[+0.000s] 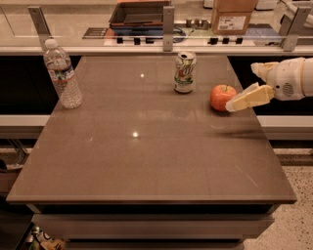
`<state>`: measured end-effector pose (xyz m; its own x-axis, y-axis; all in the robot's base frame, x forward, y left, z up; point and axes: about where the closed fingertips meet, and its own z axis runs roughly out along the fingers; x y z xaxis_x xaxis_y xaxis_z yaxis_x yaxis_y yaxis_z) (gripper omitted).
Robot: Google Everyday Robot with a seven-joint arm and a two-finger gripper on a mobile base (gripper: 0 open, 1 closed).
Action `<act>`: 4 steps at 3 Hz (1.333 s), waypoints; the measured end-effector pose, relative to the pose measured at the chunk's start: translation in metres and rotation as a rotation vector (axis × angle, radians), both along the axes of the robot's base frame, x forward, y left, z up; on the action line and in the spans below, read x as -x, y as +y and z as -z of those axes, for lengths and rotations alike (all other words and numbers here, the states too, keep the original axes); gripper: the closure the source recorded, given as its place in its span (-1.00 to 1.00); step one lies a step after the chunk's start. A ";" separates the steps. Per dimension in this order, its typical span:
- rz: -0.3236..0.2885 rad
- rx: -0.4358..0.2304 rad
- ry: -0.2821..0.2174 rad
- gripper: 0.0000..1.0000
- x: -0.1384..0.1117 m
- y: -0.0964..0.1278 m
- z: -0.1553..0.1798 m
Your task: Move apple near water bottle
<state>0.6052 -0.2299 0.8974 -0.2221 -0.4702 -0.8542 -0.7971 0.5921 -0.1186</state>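
The red-orange apple point(221, 96) sits on the brown table point(146, 161) near its right edge. The water bottle point(62, 73), clear with a white cap, stands upright at the far left of the table. My gripper point(242, 87) comes in from the right, just above the table, with its fingers spread and empty. Its lower finger point(247, 98) points left, with its tip right beside the apple's right side. The upper finger point(263, 69) is farther back, apart from the apple.
A green-and-white soda can point(185, 72) stands upright just left of and behind the apple. Behind the table runs a counter with a dark tray point(139, 14) and a cardboard box point(232, 15). The table's right edge lies under my arm.
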 end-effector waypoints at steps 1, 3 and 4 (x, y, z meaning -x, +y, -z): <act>-0.056 -0.023 0.025 -1.00 0.000 0.017 0.019; -0.116 -0.034 0.074 -1.00 -0.010 0.035 0.049; -0.121 -0.035 0.075 -0.62 -0.010 0.037 0.050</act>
<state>0.6155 -0.1928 0.8479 -0.2298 -0.4678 -0.8534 -0.8685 0.4942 -0.0370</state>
